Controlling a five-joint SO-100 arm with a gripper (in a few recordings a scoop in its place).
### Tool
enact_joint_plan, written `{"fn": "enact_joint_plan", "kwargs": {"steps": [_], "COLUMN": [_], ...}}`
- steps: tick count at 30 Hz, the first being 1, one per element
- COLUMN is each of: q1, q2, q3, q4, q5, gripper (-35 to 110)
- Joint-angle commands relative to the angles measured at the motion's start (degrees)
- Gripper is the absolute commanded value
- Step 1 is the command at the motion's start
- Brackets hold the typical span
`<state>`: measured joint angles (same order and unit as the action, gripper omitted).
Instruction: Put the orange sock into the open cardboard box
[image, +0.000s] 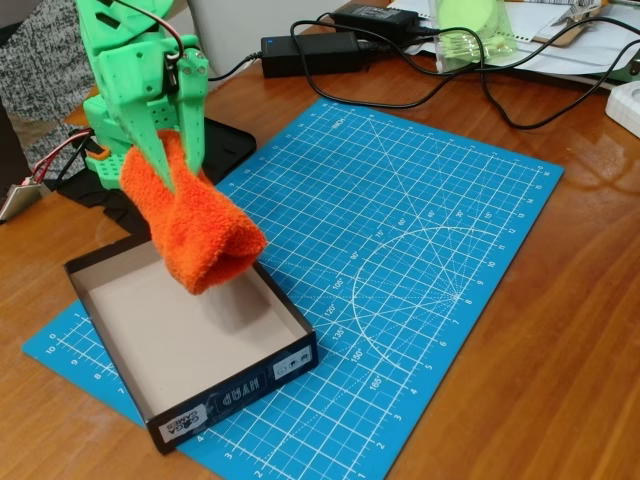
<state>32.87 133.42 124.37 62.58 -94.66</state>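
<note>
- We start at the gripper (170, 165): its green fingers are clamped on the orange sock (195, 225), pinching the bundle near its upper end, and the fluffy cloth bulges out on both sides of the finger we can see.
- The sock hangs off the fingers at a slant, its thick free end drooping down and to the right in the fixed view, clear of the floor below it, and we see a soft shadow under it on that floor.
- Under it we have the open cardboard box (290, 325), a shallow black-walled tray with a pale floor, nothing lying in it. It sits on the near-left corner of the blue cutting mat (420, 250), its labelled short side toward us.
- We judge the sock's low end to be over the box's far right part, close to the right wall, so the carry looks nearly done and the drop is what is left.
- To do it well, we'd want the arm to bring the bundle a touch toward the middle of the box and lower it until the free end meets the floor before the fingers part; let go from this height near the wall, the sock might drape over the rim.
- Further out, the mat rests on a wooden table (560, 340), with black power bricks (310, 50) and cables along its far edge, well away from the work.
</note>
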Motion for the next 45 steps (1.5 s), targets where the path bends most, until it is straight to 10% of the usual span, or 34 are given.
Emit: {"fn": "enact_joint_plan", "kwargs": {"steps": [1, 9, 13, 22, 26, 35, 45], "q1": [0.4, 0.9, 2.6, 1.4, -6.4, -40.1, -34.4], "q2": [4.0, 2.4, 1.1, 1.9, 4.7, 27.4, 58.4], "q3": [3.2, 3.3, 3.3, 4.1, 2.8, 11.0, 34.7], "q4": [-2.3, -14.4, -16.3, -12.1, -5.9, 7.7, 12.2], "q5": [-0.8, 1.3, -1.2, 0.4, 11.2, 68.6, 79.1], "gripper": [0, 0, 39, 41, 34, 27, 4]}}
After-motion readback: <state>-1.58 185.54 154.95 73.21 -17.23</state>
